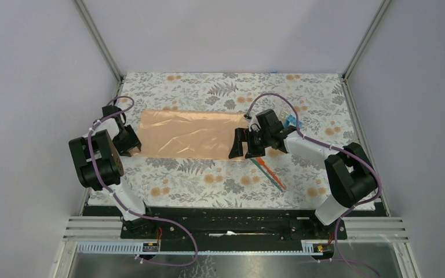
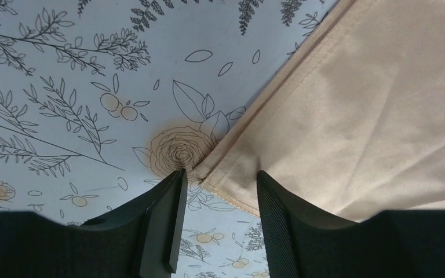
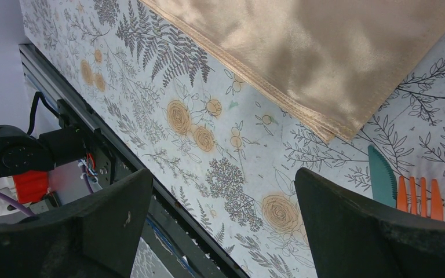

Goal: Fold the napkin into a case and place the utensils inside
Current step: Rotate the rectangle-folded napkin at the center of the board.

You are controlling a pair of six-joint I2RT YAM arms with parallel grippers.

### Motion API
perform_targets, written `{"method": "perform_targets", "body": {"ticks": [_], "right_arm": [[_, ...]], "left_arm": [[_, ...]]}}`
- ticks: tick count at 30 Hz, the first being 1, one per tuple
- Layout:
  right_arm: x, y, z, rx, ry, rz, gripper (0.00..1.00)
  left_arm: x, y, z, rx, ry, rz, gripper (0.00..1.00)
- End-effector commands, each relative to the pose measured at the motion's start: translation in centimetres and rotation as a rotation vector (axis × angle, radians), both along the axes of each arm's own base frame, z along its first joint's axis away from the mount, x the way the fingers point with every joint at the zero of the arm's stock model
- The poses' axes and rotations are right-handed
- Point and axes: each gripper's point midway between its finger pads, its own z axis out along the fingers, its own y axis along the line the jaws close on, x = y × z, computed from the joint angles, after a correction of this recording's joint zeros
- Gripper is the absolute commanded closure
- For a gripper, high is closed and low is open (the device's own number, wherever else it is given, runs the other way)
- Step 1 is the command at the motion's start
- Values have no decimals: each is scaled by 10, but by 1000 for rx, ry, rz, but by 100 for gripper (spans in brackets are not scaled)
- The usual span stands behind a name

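1. Top view: the napkin [image 1: 188, 134] lies spread flat on the floral mat [image 1: 208, 179] that covers the table, a little toward 9 o'clock of the mat's centre.
   - The left claw [image 1: 132, 141] sits at the napkin's 8 o'clock corner.
   - The right claw [image 1: 243, 145] sits at its 4 o'clock corner.
   - The utensils [image 1: 269, 172] lie side by side on the mat, just off the right claw toward 5 o'clock. They are outside the cloth and apart from it.
   - A small blue thing [image 1: 291, 122] shows at 2 o'clock of the right claw. It is partly hidden by the arm, so I cannot tell what it is.

2. Left wrist view: the left claw [image 2: 219, 179] has its two fingers apart. The hemmed corner of the napkin [image 2: 353, 116] lies in the gap between them, and they are not pinched on it. The cloth fans out toward 2 o'clock, and the mat [image 2: 64, 116] fills the 9 to 11 o'clock side. The corner may be two layers thick, though the hem makes that hard to judge.

3. Right wrist view: the right claw [image 3: 223, 179] is spread wide over bare mat [image 3: 168, 75] with nothing between its fingers.
   - The napkin [image 3: 313, 52] fills the 1 o'clock area, its corner pointing toward 6 o'clock.
   - At 3 to 4 o'clock, beside the right finger, the teal knife [image 3: 381, 179] and the orange fork [image 3: 420, 194] lie next to each other on the mat, near the napkin's corner but clear of it.
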Motion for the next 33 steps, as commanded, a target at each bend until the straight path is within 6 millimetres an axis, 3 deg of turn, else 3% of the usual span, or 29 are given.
{"method": "perform_targets", "body": {"ticks": [1, 9, 12, 19, 27, 29, 33], "right_arm": [[2, 2, 18, 23, -55, 4, 0], [0, 3, 19, 24, -54, 11, 0], [-1, 4, 17, 26, -48, 15, 1], [-2, 4, 16, 27, -45, 19, 0], [13, -8, 19, -54, -112, -44, 0], [26, -18, 25, -94, -165, -124, 0], [37, -30, 42, -58, -167, -214, 0]], "left_arm": [[8, 11, -1, 96, 19, -40, 48], [14, 13, 15, 176, 21, -62, 52], [18, 15, 24, 186, 8, -53, 46], [22, 7, 6, 93, 27, -78, 41], [4, 10, -10, 53, 70, -21, 61], [-5, 3, -16, 21, 85, -13, 72], [-21, -9, -23, -27, 126, 35, 84]]}}
